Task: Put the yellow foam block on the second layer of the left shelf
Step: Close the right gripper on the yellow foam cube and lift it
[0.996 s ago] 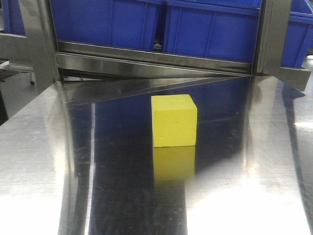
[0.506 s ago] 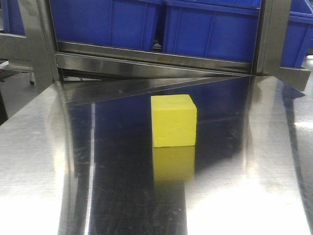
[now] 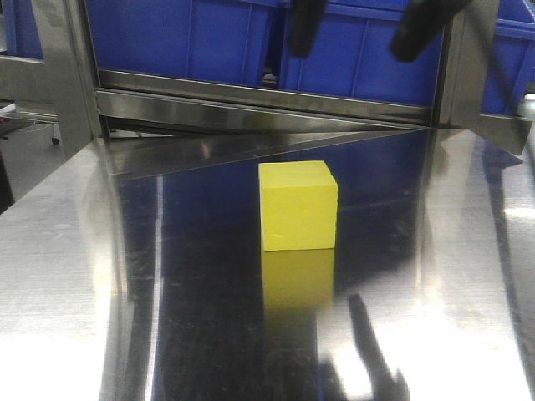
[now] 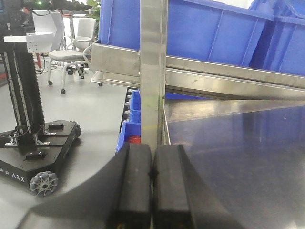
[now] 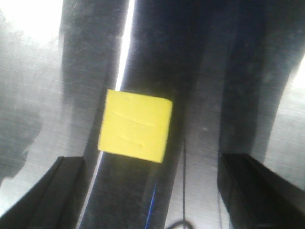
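One marking is legible, in the left wrist view. The black wheeled base (image 4: 40, 155) on the floor at lower left carries white lettering (image 4: 15, 178) on its lower side edge, just left of a wheel (image 4: 44, 182). The lettering reads "ARX" in spaced capitals. Smaller characters precede it on the same line. They appear to read "BY" but are too small to confirm. The front-facing and right wrist views show no readable text, label or number.

the yellow foam block (image 3: 298, 209) sits on the shiny steel table (image 3: 67, 267).
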### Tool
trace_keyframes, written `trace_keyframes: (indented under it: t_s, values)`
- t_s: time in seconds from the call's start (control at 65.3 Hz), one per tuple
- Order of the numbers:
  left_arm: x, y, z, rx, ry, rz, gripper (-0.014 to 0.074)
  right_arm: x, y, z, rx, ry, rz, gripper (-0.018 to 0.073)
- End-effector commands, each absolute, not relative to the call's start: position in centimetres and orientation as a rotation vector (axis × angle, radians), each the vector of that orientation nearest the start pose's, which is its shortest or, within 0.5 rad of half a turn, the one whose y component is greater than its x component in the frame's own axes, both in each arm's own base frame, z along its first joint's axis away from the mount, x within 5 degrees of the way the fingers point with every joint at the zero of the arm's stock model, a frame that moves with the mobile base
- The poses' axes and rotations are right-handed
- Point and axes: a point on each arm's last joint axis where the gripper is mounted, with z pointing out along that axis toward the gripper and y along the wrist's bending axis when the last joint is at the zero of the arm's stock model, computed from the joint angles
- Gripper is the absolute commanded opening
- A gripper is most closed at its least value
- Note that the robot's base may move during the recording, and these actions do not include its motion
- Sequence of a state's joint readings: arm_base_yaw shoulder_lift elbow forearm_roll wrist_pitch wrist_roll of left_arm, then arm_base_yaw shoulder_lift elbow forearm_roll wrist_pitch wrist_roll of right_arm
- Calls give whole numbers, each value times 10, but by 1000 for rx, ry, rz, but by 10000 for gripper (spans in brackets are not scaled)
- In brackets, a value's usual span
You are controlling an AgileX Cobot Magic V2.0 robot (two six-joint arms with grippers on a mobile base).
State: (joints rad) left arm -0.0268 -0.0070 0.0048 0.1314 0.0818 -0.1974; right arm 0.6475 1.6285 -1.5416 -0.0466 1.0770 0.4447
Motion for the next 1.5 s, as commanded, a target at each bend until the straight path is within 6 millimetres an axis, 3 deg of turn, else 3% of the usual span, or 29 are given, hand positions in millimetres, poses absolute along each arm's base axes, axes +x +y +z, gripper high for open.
trace_keyframes:
  t_s: [0.0, 0.245, 1.011, 1.149, 1.256, 1.394, 1.486]
  values:
    - [58, -2, 203, -32, 1509, -82, 136, 283, 220, 368, -278, 2578, 341, 624]
    - [58, -2, 203, -32, 1509, -82, 136, 296, 241, 338, -274, 2662, 301, 624]
    - [58, -2, 203, -33, 1516, -81, 136, 325, 253, 264, -273, 2809, 131, 624]
    - [58, -2, 203, -32, 1509, -82, 136, 326, 253, 259, -270, 2806, 134, 618]
    - [58, -2, 203, -32, 1509, -82, 136, 327, 253, 260, -270, 2801, 139, 528]
    - [58, -2, 203, -32, 1509, -82, 136, 327, 253, 260, -271, 2797, 142, 317]
    - [58, -2, 203, -32, 1509, -82, 136, 328, 250, 263, -263, 2785, 149, 260]
